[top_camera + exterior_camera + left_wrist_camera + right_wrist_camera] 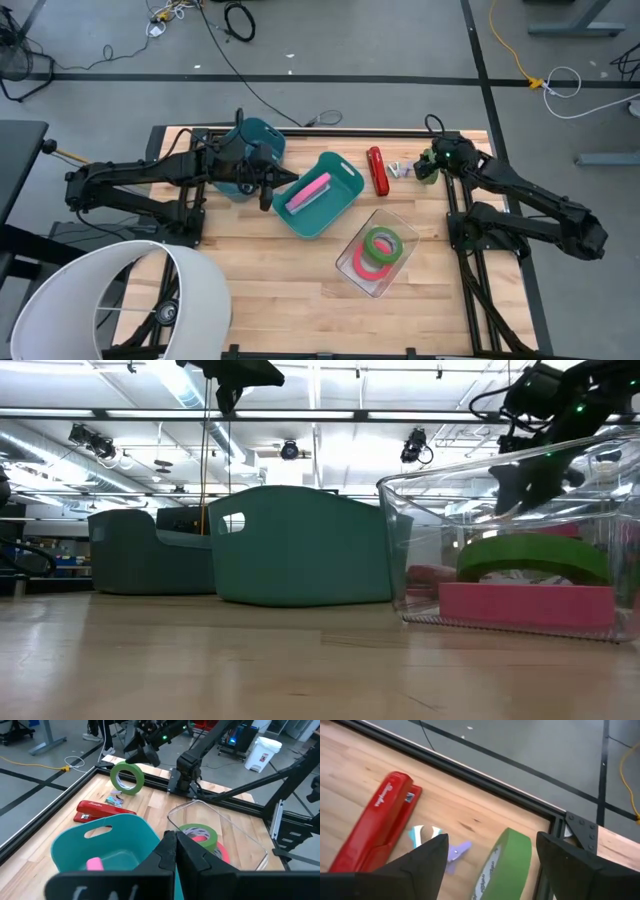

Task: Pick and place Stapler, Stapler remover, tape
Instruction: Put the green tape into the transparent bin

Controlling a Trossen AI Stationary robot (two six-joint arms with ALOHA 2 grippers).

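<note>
A green tape roll (504, 865) stands on its rim on the wood near the table's far right corner, also seen in the left wrist view (127, 778). My right gripper (491, 840) is open, slanting down, with both fingers still above and short of the roll and not touching it. A red stapler (377, 171) lies flat beside a small staple remover (398, 170). A clear tray (405, 225) holds a green roll (383, 244) on a pink-red one (362, 264). My left gripper (175, 851) hangs shut and empty above the teal bin (340, 172).
A pink object (308, 192) lies in the teal bin. A darker teal bin (262, 140) stands behind my left gripper. A white lampshade-like hoop (130, 300) fills the near left corner. Bare wood lies along the near edge and right of the clear tray.
</note>
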